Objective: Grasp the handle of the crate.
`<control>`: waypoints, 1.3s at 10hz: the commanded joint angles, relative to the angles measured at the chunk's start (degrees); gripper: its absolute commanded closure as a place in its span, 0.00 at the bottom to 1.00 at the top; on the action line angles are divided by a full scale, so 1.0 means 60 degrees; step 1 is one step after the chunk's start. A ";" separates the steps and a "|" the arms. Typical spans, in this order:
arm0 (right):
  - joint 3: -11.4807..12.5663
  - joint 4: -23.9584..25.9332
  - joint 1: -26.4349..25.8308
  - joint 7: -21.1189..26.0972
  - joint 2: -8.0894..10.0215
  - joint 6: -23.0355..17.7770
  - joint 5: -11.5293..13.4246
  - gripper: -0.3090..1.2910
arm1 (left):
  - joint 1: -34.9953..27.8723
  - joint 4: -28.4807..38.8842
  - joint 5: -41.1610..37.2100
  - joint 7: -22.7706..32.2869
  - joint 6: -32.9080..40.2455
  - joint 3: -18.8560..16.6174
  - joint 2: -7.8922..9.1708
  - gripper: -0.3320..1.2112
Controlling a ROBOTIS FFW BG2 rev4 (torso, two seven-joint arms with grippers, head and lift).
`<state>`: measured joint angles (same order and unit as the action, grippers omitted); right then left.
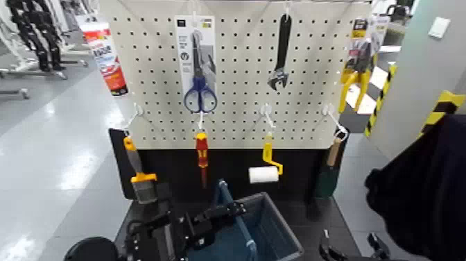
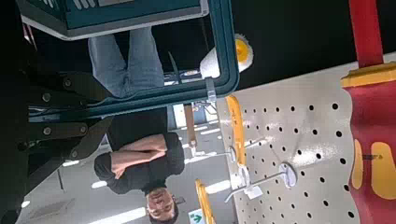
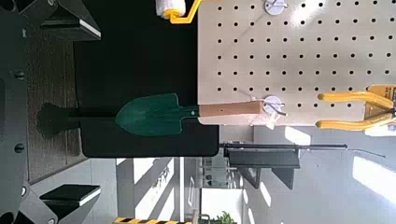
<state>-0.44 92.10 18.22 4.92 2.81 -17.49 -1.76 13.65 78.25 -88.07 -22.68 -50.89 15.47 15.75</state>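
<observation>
Left gripper point(image 1: 232, 210) jaws clamp handle point(image 1: 227, 196); crate point(image 1: 277, 229) under screwdriver point(image 1: 202, 154); right unclear.

The crate point(image 1: 274, 232) runs off the head view's bottom edge.

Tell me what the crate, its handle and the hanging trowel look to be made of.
The crate: seemingly moulded plastic, matt blue-grey with a paler rim. The handle: thin teal bar, probably the same plastic; the left gripper sits at it. The trowel: dark green blade, likely painted metal with a dull sheen, on a pale grip that looks like bare wood. The right gripper waits low beside the crate.
</observation>
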 commanded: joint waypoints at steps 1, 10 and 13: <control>0.0000 -0.0014 0.0009 0.0000 0.0000 0.0001 0.0000 0.28 | -0.0078 0.0098 -0.0366 0.0030 0.0015 0.0161 -0.0017 0.98; 0.0029 -0.0014 0.0009 0.0000 0.0000 0.0089 0.0029 0.28 | -0.0972 0.0919 -0.1831 0.0323 0.0073 0.0161 0.0056 0.98; 0.0044 0.0001 0.0009 0.0000 0.0000 0.0118 0.0073 0.28 | -0.1426 0.1460 -0.2475 0.0924 0.0044 0.0131 0.0423 0.98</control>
<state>-0.15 92.10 18.25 4.92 2.81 -16.80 -1.32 5.65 86.45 -102.15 -17.18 -50.63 16.31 17.86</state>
